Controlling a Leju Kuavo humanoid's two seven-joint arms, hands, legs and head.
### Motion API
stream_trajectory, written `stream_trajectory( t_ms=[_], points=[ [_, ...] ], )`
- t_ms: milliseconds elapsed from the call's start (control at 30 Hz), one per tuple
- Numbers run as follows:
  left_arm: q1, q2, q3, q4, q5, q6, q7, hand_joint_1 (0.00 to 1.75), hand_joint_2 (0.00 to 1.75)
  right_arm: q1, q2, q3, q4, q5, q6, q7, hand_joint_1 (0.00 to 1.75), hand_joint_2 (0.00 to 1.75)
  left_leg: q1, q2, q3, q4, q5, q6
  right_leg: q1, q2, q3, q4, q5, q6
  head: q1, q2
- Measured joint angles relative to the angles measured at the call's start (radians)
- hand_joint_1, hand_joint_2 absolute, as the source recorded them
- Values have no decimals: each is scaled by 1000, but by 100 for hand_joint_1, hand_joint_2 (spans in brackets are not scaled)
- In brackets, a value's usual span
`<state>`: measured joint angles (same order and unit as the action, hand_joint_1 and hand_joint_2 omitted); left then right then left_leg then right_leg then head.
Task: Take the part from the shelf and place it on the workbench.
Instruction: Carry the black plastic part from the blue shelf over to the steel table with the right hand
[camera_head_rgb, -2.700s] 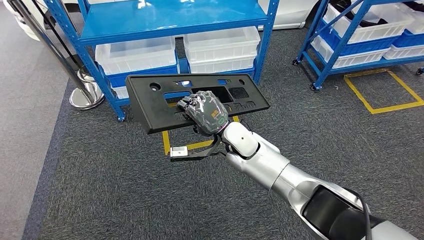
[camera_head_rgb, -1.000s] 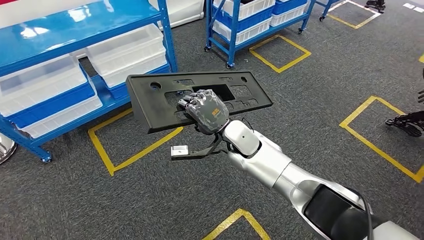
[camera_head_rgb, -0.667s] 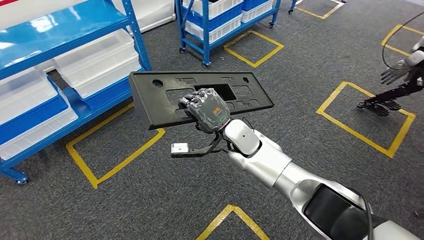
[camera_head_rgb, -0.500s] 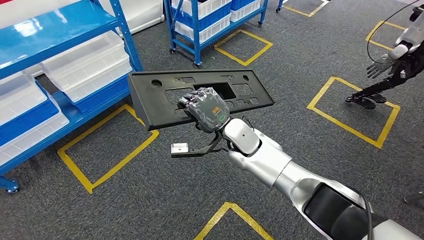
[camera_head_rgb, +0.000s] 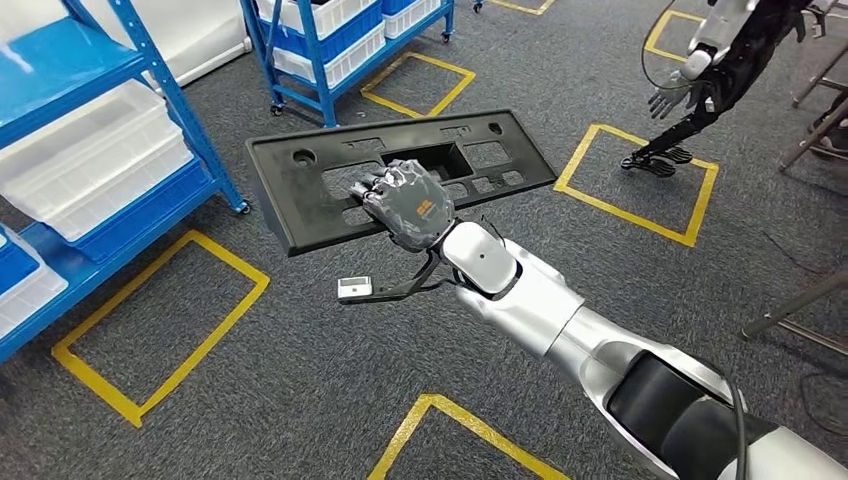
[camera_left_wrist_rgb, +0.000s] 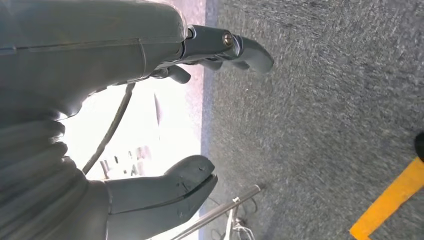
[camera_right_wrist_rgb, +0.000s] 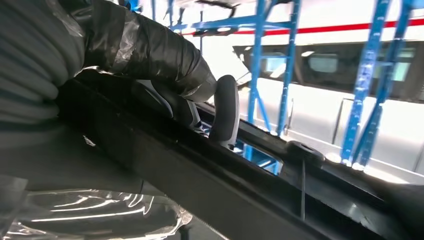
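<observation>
Carrying the part (camera_head_rgb: 400, 185) to the tabletop is the step in hand, judging by how it rides in the air over the grey carpet (camera_head_rgb: 250, 400), clear of the blue shelf (camera_head_rgb: 60, 70). To do it well, the right hand (camera_head_rgb: 408, 205) should hold the long black panel level and the turn should be smooth, since the panel reaches far out to both sides of the grasp and could swing or catch on racks nearby.

In the head view the fingers (camera_head_rgb: 383, 183) are clenched on the part near its middle, hooked over the edge of a cutout, with the panel's near rim lying under the palm. In the right wrist view a fingertip (camera_right_wrist_rgb: 225, 112) presses on the dark rim.

The left hand (camera_left_wrist_rgb: 150, 120) hangs over the carpet, its fingers apart and grasping nothing.
</observation>
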<state>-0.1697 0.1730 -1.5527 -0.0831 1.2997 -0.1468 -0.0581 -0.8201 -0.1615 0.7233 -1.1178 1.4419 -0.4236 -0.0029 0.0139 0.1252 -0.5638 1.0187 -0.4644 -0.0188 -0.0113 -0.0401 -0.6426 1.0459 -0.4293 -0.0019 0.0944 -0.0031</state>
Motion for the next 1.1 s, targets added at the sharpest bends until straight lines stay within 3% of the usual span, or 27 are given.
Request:
stream_trajectory(
  t_ms=[67, 133, 200, 233, 300, 367, 433, 500, 567, 633, 700, 733, 767, 833, 900, 933, 1000, 1033, 1100],
  points=[
    [-5, 0, -1, 0, 0, 0, 2, 0, 175, -25, 0, 11, 0, 4, 13, 0, 175, 175, 5, -38, -15, 40, -34, -8, -5, 22, 0, -6, 7, -14, 0, 0],
    [-5, -1, -2, -1, -1, 0, 3, 0, 175, -46, 3, 23, 1, 9, 23, 0, 175, 175, 8, -96, -69, 158, -99, -11, -4, 45, -2, -8, 11, -24, 0, 0],
    [-2, -1, -2, -1, -1, 1, 5, 0, 175, -54, 5, 37, 2, 13, 32, 0, 175, 175, 8, -116, -126, 274, -136, -10, 2, 71, -4, -8, 12, -28, -1, 0],
    [-1, -2, -3, -1, -1, 1, 6, 0, 175, -57, 5, 44, 3, 15, 37, 0, 175, 175, 8, -119, -137, 290, -130, -8, 5, 84, -4, -7, 13, -29, -1, 0],
    [-1, -2, -3, -2, -2, 0, 7, 0, 175, -66, 5, 61, 6, 21, 48, 2, 175, 175, 7, -133, -104, 205, -63, 2, 8, 113, -4, -3, 13, -29, -1, 0],
    [-2, 0, -3, -2, -5, 0, 7, 0, 175, -85, 6, 76, 9, 36, 61, 13, 175, 175, 8, -191, -48, 74, -6, 17, 7, 139, -9, 2, 14, -26, 0, 0],
    [-4, 2, -4, -3, -8, -1, 9, 0, 175, -102, 7, 91, 15, 53, 74, 24, 175, 175, 7, -228, -25, 19, 4, 24, -1, 164, -19, 3, 20, -15, 0, 0],
    [-8, 2, -4, -4, -10, -2, 11, 0, 175, -111, 8, 103, 22, 64, 85, 33, 175, 175, 5, -206, -18, 2, 10, 28, -6, 184, -26, -3, 29, 1, -1, 0],
    [-11, 1, -4, -5, -10, -2, 12, 0, 175, -120, 8, 112, 28, 72, 94, 44, 175, 175, 7, -177, -7, -20, 22, 37, -1, 139, -38, 17, 15, 10, 1, 0],
    [-11, 1, -5, -6, -9, -2, 13, 0, 175, -134, 10, 119, 33, 81, 104, 55, 175, 175, 6, -145, -2, -30, 26, 42, 2, 70, -87, 114, -40, 15, 2, 0],
    [-10, 1, -5, -6, -7, -2, 14, 0, 175, -142, 13, 126, 39, 91, 113, 63, 175, 175, 4, -114, -2, -29, 25, 43, -4, 50, -145, 236, -89, 22, 2, 0],
    [-11, 0, -5, -6, -6, -2, 15, 0, 175, -142, 13, 129, 42, 94, 116, 65, 175, 175, 5, -99, -2, -29, 23, 42, -7, 47, -155, 258, -89, 26, 2, 0],
    [-11, 0, -5, -7, -6, -2, 15, 0, 175, -143, 14, 133, 46, 96, 119, 67, 175, 175, 6, -86, -1, -27, 21, 40, -11, 43, -144, 242, -72, 29, 2, 0],
    [-12, -2, -5, -8, -5, -3, 15, 0, 175, -148, 14, 137, 52, 100, 122, 70, 175, 175, 7, -62, 0, -19, 13, 32, -14, 10, -73, 114, -17, 33, 2, 0],
    [-13, -3, -5, -8, -4, -3, 15, 0, 175, -155, 16, 139, 56, 103, 124, 71, 175, 175, 2, -42, -1, -8, 2, 19, -9, -19, -19, 14, 11, 25, 2, 0],
    [-13, -3, -6, -9, -4, -3, 15, 0, 175, -158, 18, 141, 58, 104, 124, 71, 175, 175, 0, -33, 0, -5, -2, 12, -5, -22, -13, -1, 9, 18, 2, 0],
    [-16, -3, -6, -9, -4, -4, 15, 0, 175, -159, 20, 143, 62, 105, 127, 71, 175, 175, 2, -17, 6, -7, -6, 0, -2, 4, -14, 0, 12, 4, 2, 0],
    [-17, -4, -6, -9, -4, -5, 15, 0, 175, -160, 20, 144, 63, 106, 129, 72, 175, 175, 5, -24, 7, -3, -13, -5, -2, 14, -14, -2, 13, -2, 2, 0],
    [-19, -5, -6, -9, -2, -8, 16, 0, 175, -164, 23, 146, 67, 108, 136, 73, 175, 175, 10, -67, -15, 52, -53, -12, -5, 32, -11, -7, 17, -15, 1, 0]
  ],
)
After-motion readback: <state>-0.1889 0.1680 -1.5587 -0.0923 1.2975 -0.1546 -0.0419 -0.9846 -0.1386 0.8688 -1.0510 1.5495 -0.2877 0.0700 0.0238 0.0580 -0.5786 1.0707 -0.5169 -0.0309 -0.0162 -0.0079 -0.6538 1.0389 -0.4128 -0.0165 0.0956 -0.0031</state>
